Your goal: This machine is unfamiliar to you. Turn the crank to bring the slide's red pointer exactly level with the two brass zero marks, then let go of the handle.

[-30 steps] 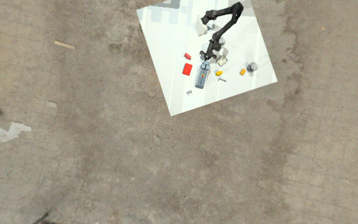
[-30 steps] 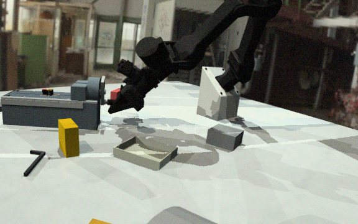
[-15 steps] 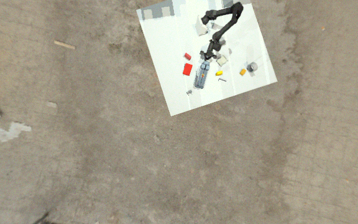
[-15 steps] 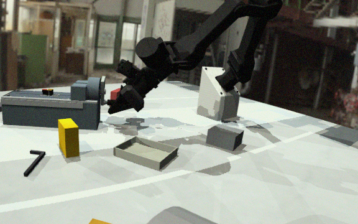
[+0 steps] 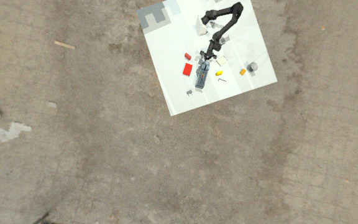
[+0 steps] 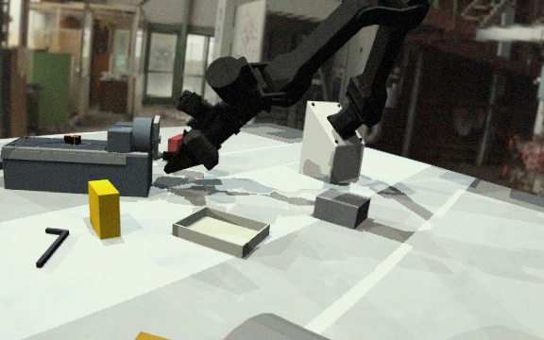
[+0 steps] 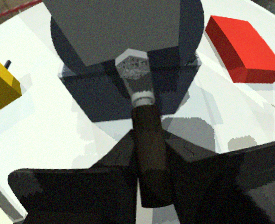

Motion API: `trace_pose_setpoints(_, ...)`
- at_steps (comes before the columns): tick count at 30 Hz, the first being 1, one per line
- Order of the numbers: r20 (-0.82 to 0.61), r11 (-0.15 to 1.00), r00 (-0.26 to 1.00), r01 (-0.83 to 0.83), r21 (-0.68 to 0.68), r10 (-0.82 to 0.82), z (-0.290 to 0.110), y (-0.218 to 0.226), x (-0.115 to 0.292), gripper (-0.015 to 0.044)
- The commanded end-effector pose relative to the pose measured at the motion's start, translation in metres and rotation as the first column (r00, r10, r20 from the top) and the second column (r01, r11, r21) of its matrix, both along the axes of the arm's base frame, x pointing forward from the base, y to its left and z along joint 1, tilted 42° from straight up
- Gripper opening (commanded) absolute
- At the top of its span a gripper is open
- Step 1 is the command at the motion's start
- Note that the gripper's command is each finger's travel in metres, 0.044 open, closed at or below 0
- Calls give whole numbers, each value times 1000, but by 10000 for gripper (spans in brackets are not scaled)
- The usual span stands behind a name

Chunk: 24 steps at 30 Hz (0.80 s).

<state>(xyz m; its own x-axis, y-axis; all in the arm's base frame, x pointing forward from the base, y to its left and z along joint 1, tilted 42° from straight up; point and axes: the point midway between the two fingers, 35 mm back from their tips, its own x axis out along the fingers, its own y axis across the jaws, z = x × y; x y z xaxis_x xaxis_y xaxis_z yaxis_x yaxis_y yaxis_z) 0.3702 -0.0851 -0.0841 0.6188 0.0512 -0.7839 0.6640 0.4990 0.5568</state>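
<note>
The machine [image 6: 74, 172] [image 5: 201, 78] is a dark blue-grey block on the white table. A small red pointer [image 6: 69, 139] [image 5: 203, 75] sits on its top slide, with a brass-coloured bit right beside it; I cannot tell whether they are level. The round crank disc [image 6: 144, 134] [image 7: 121, 16] with tick marks is on the end facing the arm. My gripper [image 6: 178, 162] [image 7: 144, 133] [image 5: 204, 58] is shut on the dark crank handle [image 7: 148, 139], which sticks out from the hex hub [image 7: 133, 70].
A yellow block [image 6: 104, 209] and a black hex key [image 6: 52, 246] lie in front of the machine. A shallow tray [image 6: 221, 231], a grey box [image 6: 342, 208] and a white wedge [image 6: 324, 142] stand to the right. Red blocks [image 7: 244, 46] [image 5: 188, 69] lie beyond the machine.
</note>
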Motion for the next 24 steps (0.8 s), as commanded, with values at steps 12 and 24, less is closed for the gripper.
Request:
trace_pose_setpoints(12,16,1000,1000,-17,7,17,5,6,7,0)
trace_pose_setpoints(24,16,1000,1000,-17,7,17,5,7,7,0)
